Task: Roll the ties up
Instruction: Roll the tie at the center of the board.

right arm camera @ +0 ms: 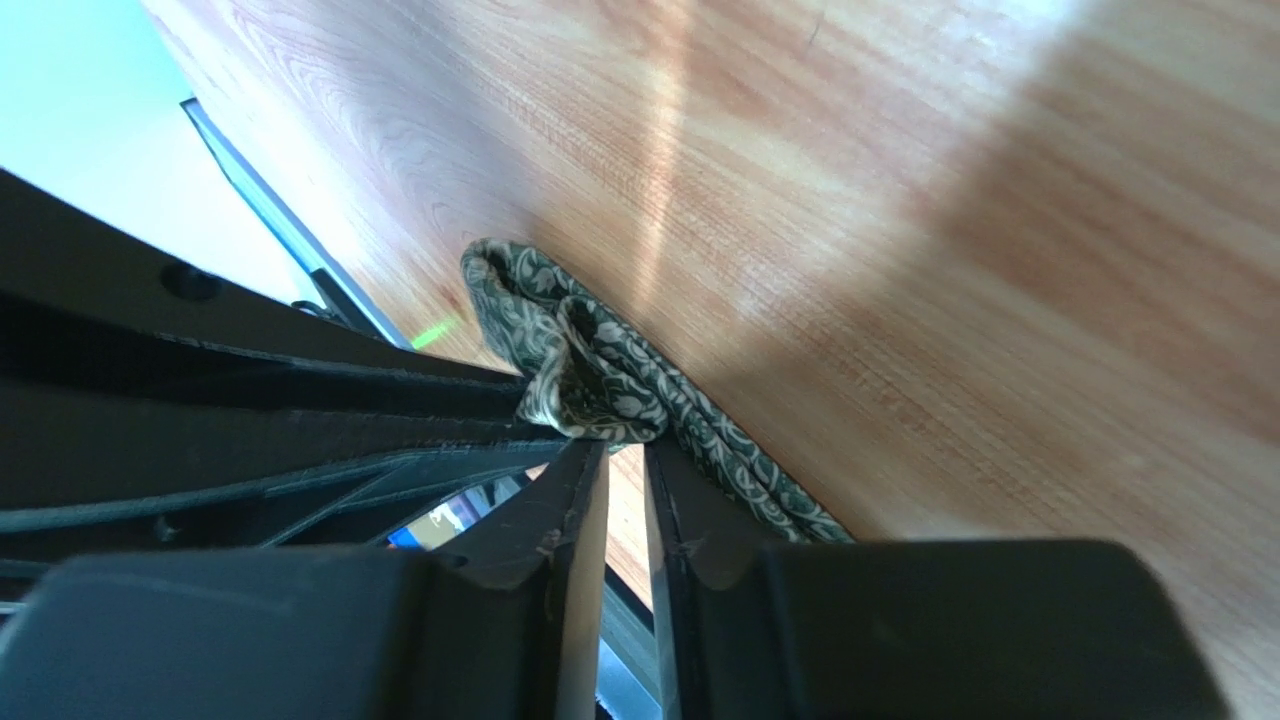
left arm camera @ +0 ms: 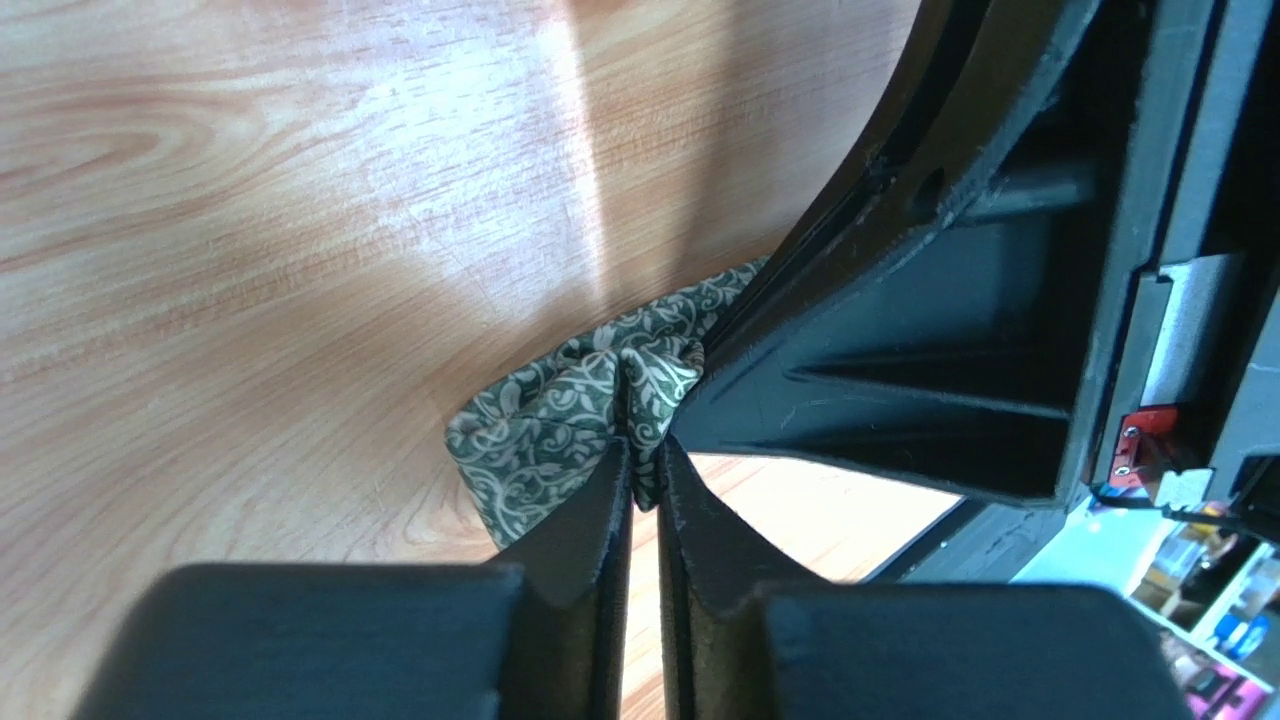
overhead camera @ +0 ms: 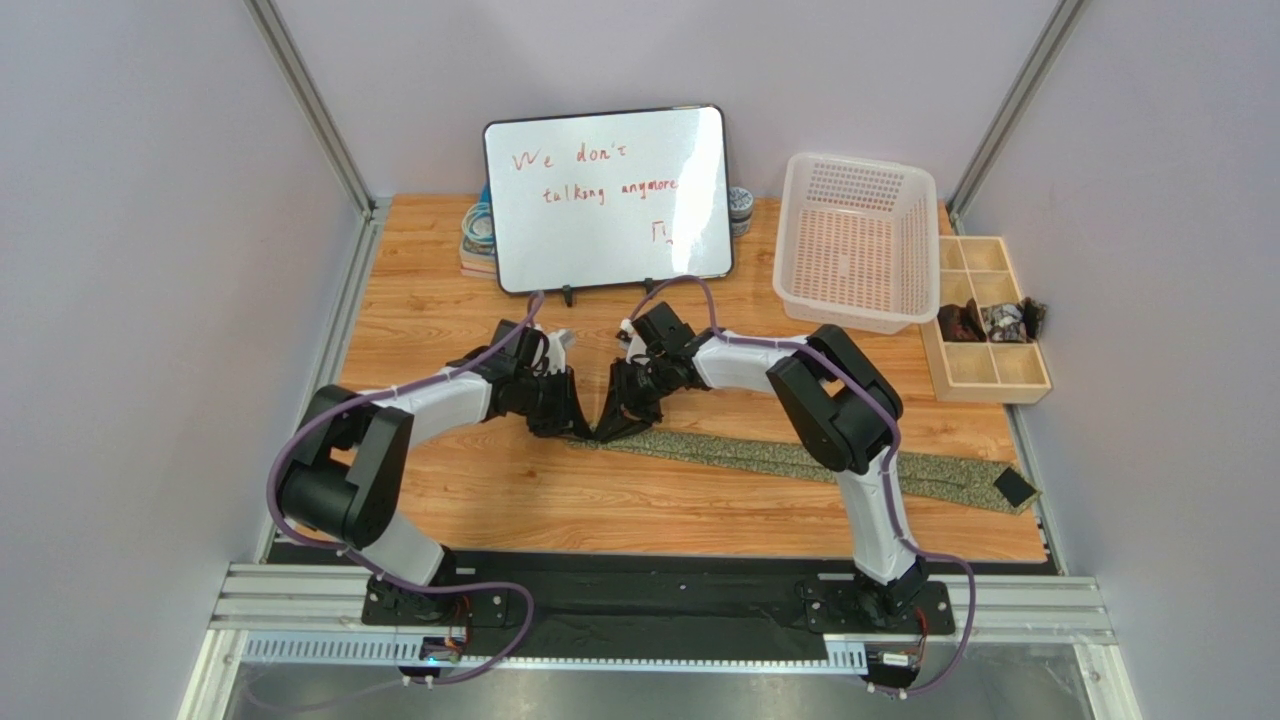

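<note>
A green tie with a pale scroll pattern lies across the wooden table, its wide end at the right near the table edge. Its narrow end is folded and bunched at the middle. My left gripper is shut on that bunched end, pinching a fold between its fingertips. My right gripper meets it from the other side and is closing on the same bunched end. The two grippers sit tip to tip, and each shows as a black mass in the other's wrist view.
A whiteboard stands at the back centre. A white basket sits at the back right. A wooden compartment tray holding rolled ties is at the far right. A roll lies behind the whiteboard.
</note>
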Available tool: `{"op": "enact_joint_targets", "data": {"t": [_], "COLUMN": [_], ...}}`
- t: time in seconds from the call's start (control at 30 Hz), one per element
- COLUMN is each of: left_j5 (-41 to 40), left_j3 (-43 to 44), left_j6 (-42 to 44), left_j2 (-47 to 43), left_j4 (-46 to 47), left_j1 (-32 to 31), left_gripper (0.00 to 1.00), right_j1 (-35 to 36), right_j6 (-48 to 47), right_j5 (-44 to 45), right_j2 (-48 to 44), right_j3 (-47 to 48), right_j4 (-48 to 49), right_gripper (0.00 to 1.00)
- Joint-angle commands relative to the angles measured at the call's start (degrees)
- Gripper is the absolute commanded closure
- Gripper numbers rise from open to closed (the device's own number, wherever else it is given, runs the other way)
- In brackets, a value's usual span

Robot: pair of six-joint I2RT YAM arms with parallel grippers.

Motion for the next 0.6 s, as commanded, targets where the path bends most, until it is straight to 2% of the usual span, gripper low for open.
{"op": "enact_joint_targets", "data": {"t": [0.0, 0.17, 0.27, 0.57], "left_j5": [0.86, -0.63, -1.94, -1.16], "left_j3": [1.78, 1.69, 0.54, -0.69], "left_j6": [0.92, 2.76, 3.03, 1.62], "left_j2": [-4.90, -9.22, -9.93, -4.49], "left_j4": [-3.13, -7.43, -8.05, -4.63], "left_j1": [1.39, 4.37, 5.34, 5.52], "left_gripper": [0.74, 0.64, 0.60, 0.58], "right_j1": [0.36, 0.27, 0.36, 0.27], "right_j6": [-2.19, -2.37, -2.28, -2.37], "right_j5": [4.00, 4.09, 3.92, 3.74], "right_j2": [1.71, 2.50, 2.76, 2.68], "right_j3": [1.60, 1.60, 1.78, 1.51], "right_j4": [-2.68, -3.56, -3.65, -3.57], "right_gripper": [0.82, 0.85, 0.85, 0.86]}}
